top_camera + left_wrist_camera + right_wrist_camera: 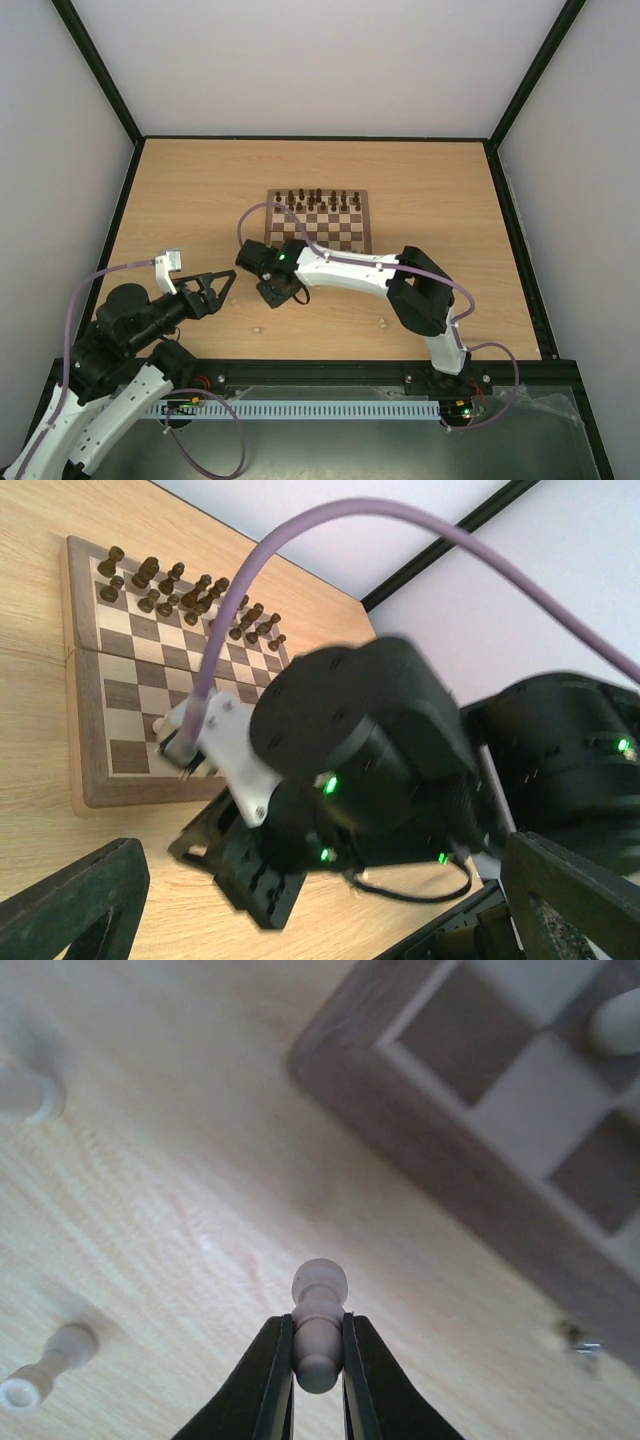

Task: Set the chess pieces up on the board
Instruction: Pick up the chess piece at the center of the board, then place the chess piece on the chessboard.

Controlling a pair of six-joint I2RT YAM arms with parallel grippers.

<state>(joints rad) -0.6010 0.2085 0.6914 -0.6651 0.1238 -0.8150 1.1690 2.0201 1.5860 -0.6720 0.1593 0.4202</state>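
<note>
Nearest to me on the table (pixel 450 200), two loose pale pieces (pixel 258 328) lie on the bare wood just ahead of the arm bases, one left of centre and the other (pixel 382 323) further right. A little beyond them the left gripper (pixel 226 288) hangs over the table with its jaws spread wide. In its own camera I see its dark fingers (pixel 75 905) far apart at the bottom corners with nothing between them. It points at the right arm's wrist, which fills most of that view.

Just beside it, the right gripper (pixel 318 1325) sits low over the wood, off the near left corner of the board (pixel 316 235). Its jaws are pinched on the held piece (pixel 318 1310), a small pale pawn-like shape gripped round the stem, its round head poking out past the fingertips. I cannot tell whether it touches the table.

In the right wrist view a lying piece (pixel 45 1370) rests on its side at lower left, and a blurred piece (pixel 25 1095) sits on the table at upper left. Beyond the held piece the board's brown border crosses the view, with one pale board piece (pixel 615 1020) on the squares near that corner.

Farthest off, the dark brown pieces (pixel 318 200) stand in two rows along the board's far side
</note>
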